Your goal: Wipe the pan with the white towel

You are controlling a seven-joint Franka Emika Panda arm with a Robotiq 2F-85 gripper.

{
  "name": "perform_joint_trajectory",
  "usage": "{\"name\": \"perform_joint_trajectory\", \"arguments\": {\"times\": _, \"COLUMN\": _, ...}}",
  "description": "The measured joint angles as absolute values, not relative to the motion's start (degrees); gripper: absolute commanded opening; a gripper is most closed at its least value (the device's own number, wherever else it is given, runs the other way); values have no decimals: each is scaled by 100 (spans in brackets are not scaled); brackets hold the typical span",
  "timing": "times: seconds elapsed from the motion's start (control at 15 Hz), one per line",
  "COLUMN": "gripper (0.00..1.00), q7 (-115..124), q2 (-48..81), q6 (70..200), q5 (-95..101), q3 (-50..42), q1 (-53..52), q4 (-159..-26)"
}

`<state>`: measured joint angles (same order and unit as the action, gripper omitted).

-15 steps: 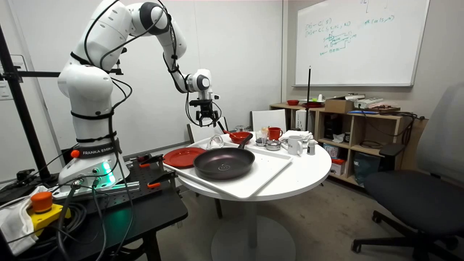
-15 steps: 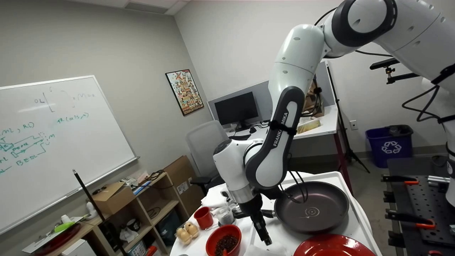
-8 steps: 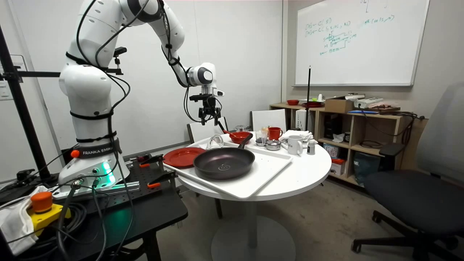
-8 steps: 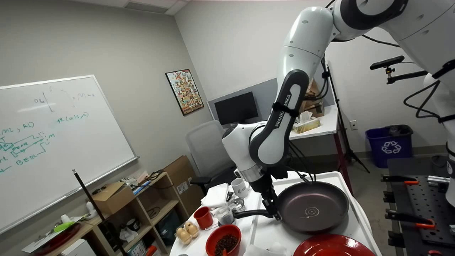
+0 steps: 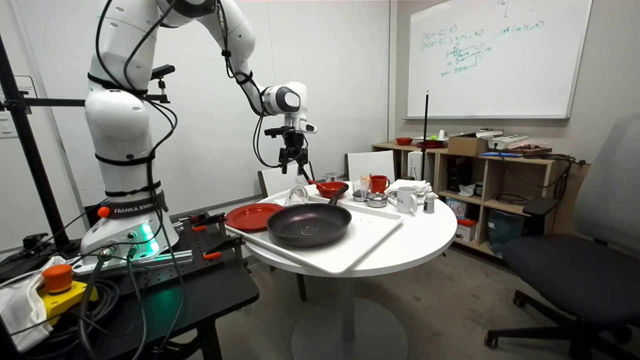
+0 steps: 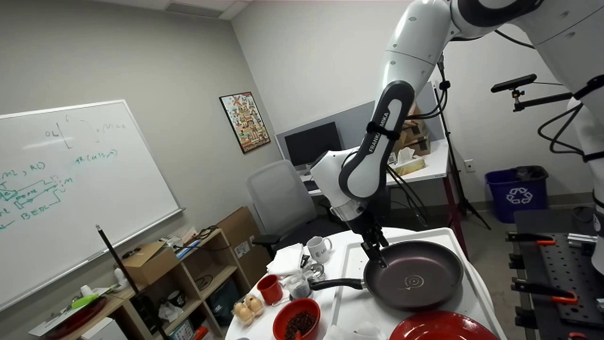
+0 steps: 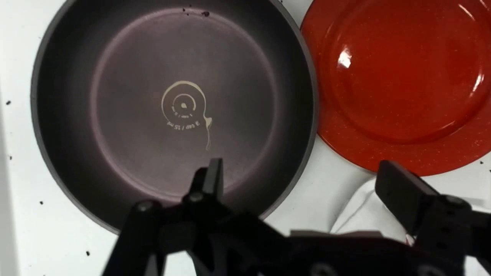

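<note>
My end effector (image 7: 301,170) hangs released, its fingers (image 7: 213,180) wide apart; the dark frying pan (image 7: 180,111) lies below, overlapped by one finger in the wrist view, the white towel (image 7: 372,214) by the other.

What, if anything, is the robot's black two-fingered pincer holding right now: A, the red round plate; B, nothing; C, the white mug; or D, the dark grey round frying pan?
B: in the wrist view, the black two-fingered pincer stands open, its fingers wide apart with nothing clasped between them.
</note>
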<state>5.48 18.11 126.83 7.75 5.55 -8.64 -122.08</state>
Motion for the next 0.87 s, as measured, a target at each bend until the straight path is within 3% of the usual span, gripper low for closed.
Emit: {"name": "perform_joint_trajectory", "arguments": {"times": 0.87, "gripper": 100, "q7": 552, "q2": 1732, "q6": 12683, "q5": 733, "q3": 554, "q1": -844, "q4": -12303}}
